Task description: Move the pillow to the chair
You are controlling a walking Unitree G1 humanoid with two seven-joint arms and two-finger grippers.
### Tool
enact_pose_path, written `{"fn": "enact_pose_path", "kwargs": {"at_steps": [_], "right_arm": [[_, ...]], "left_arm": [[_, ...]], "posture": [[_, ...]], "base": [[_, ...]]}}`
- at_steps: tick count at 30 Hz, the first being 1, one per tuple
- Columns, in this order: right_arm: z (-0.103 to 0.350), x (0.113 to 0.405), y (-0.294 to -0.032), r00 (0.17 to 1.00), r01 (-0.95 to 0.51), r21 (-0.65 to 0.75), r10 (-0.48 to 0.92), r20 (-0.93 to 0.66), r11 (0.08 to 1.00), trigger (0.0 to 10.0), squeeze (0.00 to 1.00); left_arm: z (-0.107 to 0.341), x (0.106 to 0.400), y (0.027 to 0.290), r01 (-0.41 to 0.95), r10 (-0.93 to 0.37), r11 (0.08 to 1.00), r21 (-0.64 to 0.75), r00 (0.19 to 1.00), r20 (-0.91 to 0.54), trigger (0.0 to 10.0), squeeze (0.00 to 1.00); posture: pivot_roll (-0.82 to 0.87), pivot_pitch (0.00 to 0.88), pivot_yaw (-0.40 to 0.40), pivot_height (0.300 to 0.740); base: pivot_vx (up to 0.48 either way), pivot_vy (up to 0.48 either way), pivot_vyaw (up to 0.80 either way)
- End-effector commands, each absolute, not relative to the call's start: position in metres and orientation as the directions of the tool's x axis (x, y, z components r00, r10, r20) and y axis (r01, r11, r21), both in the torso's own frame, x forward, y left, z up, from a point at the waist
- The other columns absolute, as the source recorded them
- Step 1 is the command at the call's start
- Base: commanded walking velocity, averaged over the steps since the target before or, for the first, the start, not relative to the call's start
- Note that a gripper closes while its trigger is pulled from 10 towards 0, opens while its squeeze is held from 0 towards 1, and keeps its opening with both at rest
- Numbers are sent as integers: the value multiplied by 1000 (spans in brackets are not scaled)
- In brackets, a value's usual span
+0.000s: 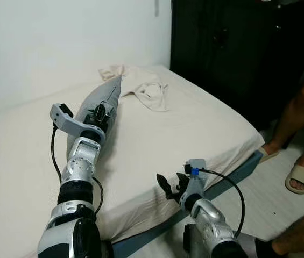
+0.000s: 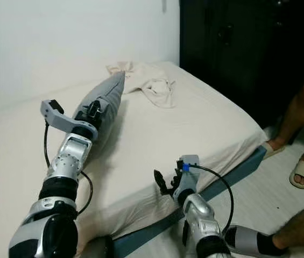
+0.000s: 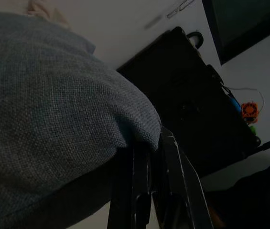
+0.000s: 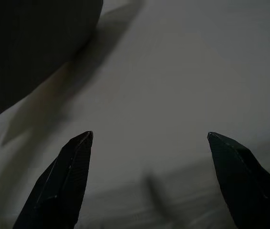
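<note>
Left eye view: left gripper (image 1: pixel 102 114) pinches the grey pillow (image 1: pixel 95 110) on the bed (image 1: pixel 205 121); right gripper (image 1: pixel 169 188) hangs spread near the bed edge. Lift keeping the pinch firm, lest fabric slip.

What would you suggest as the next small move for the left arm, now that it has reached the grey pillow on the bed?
Probably lift the pillow slightly off the bed. The left gripper looks shut on the pillow's edge, which already stands raised, so a gentle lift would test the hold before carrying. The right gripper hangs open near the mattress edge.
</note>
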State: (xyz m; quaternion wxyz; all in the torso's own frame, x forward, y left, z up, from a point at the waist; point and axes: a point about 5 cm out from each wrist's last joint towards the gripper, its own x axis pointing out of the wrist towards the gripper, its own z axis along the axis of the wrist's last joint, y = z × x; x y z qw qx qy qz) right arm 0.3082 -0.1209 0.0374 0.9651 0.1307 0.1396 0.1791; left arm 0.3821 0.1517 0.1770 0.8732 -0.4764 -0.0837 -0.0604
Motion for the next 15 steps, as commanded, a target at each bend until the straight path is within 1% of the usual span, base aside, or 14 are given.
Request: {"fn": "enact_pose_path", "kwargs": {"at_steps": [1,2,3,15], "right_arm": [[32,305,-118,891,-310,316,390,-232,897,10000,0],[32,305,-118,891,-310,316,390,-232,897,10000,0],[32,306,-119,889,-315,312,394,-234,896,10000,0],[33,309,-125,896,-303,302,378,-233,904,10000,0]], "left_arm": [[187,382,152,214,-18,565,-797,969,247,5843,0],[187,382,152,214,-18,565,-797,969,247,5843,0],[187,383,151,211,-23,569,-795,970,241,10000,0],[187,384,143,203,-36,569,-797,974,222,10000,0]], "posture": [[-89,0,78,620],[-89,0,78,620],[-97,0,81,620],[-110,0,86,620]], "base": [[0,0,0],[0,0,0],[0,0,0],[0,0,0]]}}
